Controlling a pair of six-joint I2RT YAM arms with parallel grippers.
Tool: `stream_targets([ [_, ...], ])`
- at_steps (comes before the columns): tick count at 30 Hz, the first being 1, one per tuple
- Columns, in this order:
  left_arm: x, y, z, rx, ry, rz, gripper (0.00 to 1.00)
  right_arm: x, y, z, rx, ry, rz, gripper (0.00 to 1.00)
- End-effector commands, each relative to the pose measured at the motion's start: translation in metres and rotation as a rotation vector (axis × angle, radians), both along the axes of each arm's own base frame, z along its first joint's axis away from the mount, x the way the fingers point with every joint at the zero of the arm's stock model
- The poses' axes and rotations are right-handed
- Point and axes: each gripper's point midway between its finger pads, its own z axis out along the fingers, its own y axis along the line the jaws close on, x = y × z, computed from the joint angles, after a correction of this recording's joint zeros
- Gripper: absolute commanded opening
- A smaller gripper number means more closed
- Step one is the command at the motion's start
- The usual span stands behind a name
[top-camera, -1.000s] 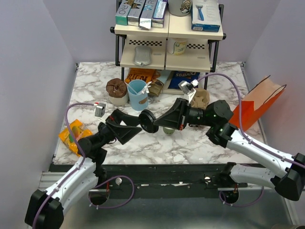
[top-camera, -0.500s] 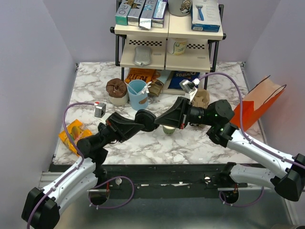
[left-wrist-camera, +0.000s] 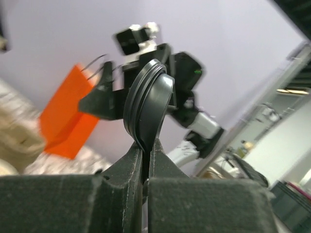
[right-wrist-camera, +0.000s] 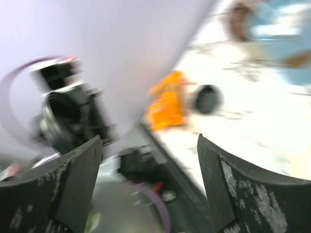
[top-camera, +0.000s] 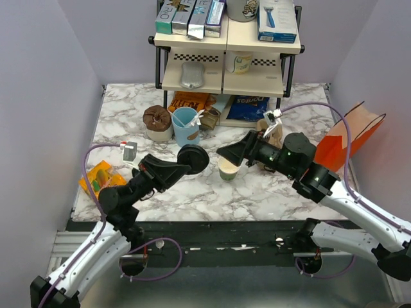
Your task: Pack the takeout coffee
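so the takeout coffee cup (top-camera: pixel 227 169) is standing upright on the marble table (top-camera: pixel 192 196), roughly in the middle, and its top is open, you can see the pale inside. Its black lid (top-camera: pixel 192 158) is off and up in the air just to the left of the cup, not touching it. The left gripper (left-wrist-camera: pixel 146 153) is clamped tight on the lid's rim; the left wrist view shows the lid standing on edge between the two fingers. The right gripper (top-camera: pixel 233 154) is up in the air, well above the cup, with its jaws spread wide and nothing between them. The right wrist view is pretty blurry, but the gap is clearly empty. Further back there's a light blue cup (top-camera: pixel 185 128) in front of the shelf rack (top-camera: pixel 225 61), an orange paper bag (top-camera: pixel 350 138) over on the right side, and an orange snack packet (top-camera: pixel 96 179) near the left edge of the table.
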Motion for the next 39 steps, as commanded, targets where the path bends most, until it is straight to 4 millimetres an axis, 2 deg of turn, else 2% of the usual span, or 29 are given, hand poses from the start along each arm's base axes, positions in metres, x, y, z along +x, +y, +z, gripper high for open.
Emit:
stream_targets([
  [1, 0.040, 0.003, -0.065, 0.274, 0.245, 0.195, 0.00, 0.048, -0.093, -0.105, -0.524, 0.103, -0.481, 0.89],
  [2, 0.039, 0.007, -0.083, 0.327, 0.304, 0.208, 0.00, 0.051, -0.097, -0.123, -0.600, 0.131, -0.499, 0.89],
  [4, 0.045, 0.015, -0.100, 0.364, 0.359, 0.271, 0.00, 0.054, -0.104, -0.142, -0.684, 0.169, -0.525, 0.89],
  [5, 0.044, 0.020, -0.114, 0.390, 0.407, 0.287, 0.00, 0.057, -0.101, -0.153, -0.722, 0.193, -0.524, 0.89],
  [7, 0.045, 0.024, -0.131, 0.412, 0.455, 0.310, 0.00, 0.061, -0.094, -0.164, -0.756, 0.217, -0.508, 0.88],
  [8, 0.043, 0.027, -0.137, 0.417, 0.477, 0.316, 0.00, 0.065, -0.091, -0.163, -0.762, 0.221, -0.510, 0.86],
  [9, 0.043, 0.028, -0.141, 0.421, 0.488, 0.321, 0.00, 0.070, -0.090, -0.178, -0.813, 0.252, -0.516, 0.83],
  [10, 0.041, 0.028, -0.148, 0.425, 0.508, 0.317, 0.00, 0.070, -0.091, -0.184, -0.837, 0.272, -0.520, 0.82],
  [11, 0.040, 0.030, -0.149, 0.423, 0.514, 0.318, 0.00, 0.073, -0.090, -0.189, -0.858, 0.281, -0.520, 0.81],
  [12, 0.039, 0.030, -0.151, 0.424, 0.521, 0.321, 0.00, 0.077, -0.089, -0.191, -0.868, 0.289, -0.521, 0.74],
  [13, 0.039, 0.031, -0.151, 0.421, 0.520, 0.320, 0.00, 0.077, -0.089, -0.205, -0.910, 0.316, -0.509, 0.73],
  [17, 0.038, 0.034, -0.148, 0.439, 0.506, 0.338, 0.00, 0.079, -0.091, -0.225, -0.949, 0.367, -0.510, 0.66],
  [18, 0.038, 0.035, -0.149, 0.449, 0.509, 0.343, 0.00, 0.079, -0.090, -0.228, -0.948, 0.378, -0.505, 0.58],
  [20, 0.039, 0.035, -0.150, 0.464, 0.517, 0.343, 0.00, 0.080, -0.087, -0.234, -0.946, 0.391, -0.494, 0.51],
  [21, 0.039, 0.034, -0.150, 0.468, 0.516, 0.339, 0.00, 0.078, -0.081, -0.236, -0.938, 0.399, -0.464, 0.41],
  [24, 0.038, 0.032, -0.148, 0.475, 0.515, 0.327, 0.00, 0.073, -0.065, -0.235, -0.922, 0.408, -0.368, 0.23],
  [27, 0.035, 0.028, -0.145, 0.478, 0.499, 0.297, 0.00, 0.066, -0.044, -0.227, -0.862, 0.388, -0.233, 0.15],
  [33, 0.025, 0.018, -0.131, 0.456, 0.447, 0.214, 0.00, 0.052, -0.010, -0.215, -0.811, 0.349, -0.064, 0.15],
  [39, 0.025, 0.012, -0.134, 0.462, 0.455, 0.183, 0.00, 0.038, 0.018, -0.223, -0.860, 0.336, -0.026, 0.15],
])
